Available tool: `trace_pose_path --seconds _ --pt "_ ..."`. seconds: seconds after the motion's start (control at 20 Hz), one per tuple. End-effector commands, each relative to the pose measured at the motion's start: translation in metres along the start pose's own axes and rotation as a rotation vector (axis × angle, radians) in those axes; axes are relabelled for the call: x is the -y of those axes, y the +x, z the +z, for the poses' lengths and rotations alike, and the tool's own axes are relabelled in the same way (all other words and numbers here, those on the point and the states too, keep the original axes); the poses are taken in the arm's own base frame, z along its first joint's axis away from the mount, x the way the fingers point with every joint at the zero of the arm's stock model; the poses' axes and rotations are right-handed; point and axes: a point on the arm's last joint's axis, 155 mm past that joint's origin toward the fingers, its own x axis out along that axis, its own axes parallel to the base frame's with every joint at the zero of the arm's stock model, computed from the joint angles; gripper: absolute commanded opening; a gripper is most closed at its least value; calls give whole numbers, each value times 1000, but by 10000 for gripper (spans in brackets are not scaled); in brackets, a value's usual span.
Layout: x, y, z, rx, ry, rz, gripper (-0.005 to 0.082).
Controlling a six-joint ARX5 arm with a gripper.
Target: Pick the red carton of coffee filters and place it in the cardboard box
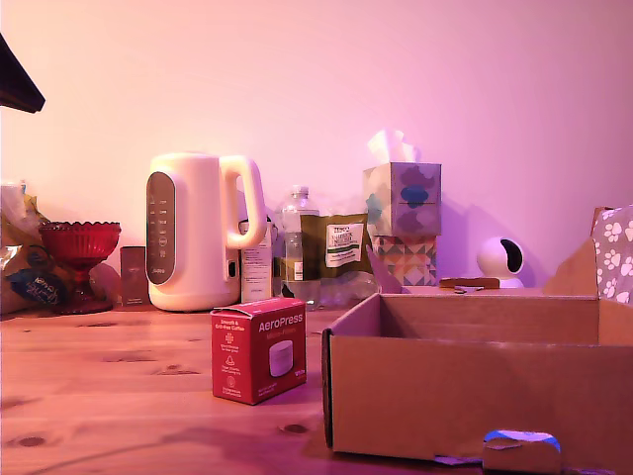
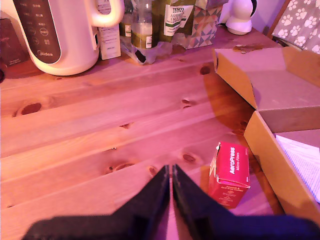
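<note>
A small red cardboard carton (image 1: 258, 350) with white lettering stands upright on a knotty pine desk (image 1: 109, 386), just beside the open brown corrugated cardboard box (image 1: 475, 391), at its nine o'clock in the exterior view. The dark hand (image 2: 171, 179) hovers high up, well to the left of the carton, fingers pressed together, holding nothing. A glossy white kettle (image 1: 198, 230) stands behind.

the red carton (image 1: 258, 350) (image 2: 229, 174) with white "aeropress" letters stands upright on the wood, just beside the open brown box (image 1: 465, 381) (image 2: 267, 161), at the exterior view's left of it.
</note>
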Motion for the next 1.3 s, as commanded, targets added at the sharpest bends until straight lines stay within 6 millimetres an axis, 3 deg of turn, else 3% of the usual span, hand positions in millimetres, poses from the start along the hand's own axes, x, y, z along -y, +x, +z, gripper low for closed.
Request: trace_pose_path --seconds 0.0,0.4,0.55,0.8,1.05,1.25 --pt "-2 2 -1 14 -1 7 -24" --pt "6 2 0 15 2 -35 -24" --pt "13 9 14 65 51 -70 -24" --pt "30 41 24 100 111 -165 -24" --pt "53 79 2 35 131 -255 -24" --pt "65 86 -4 78 111 -257 -24"
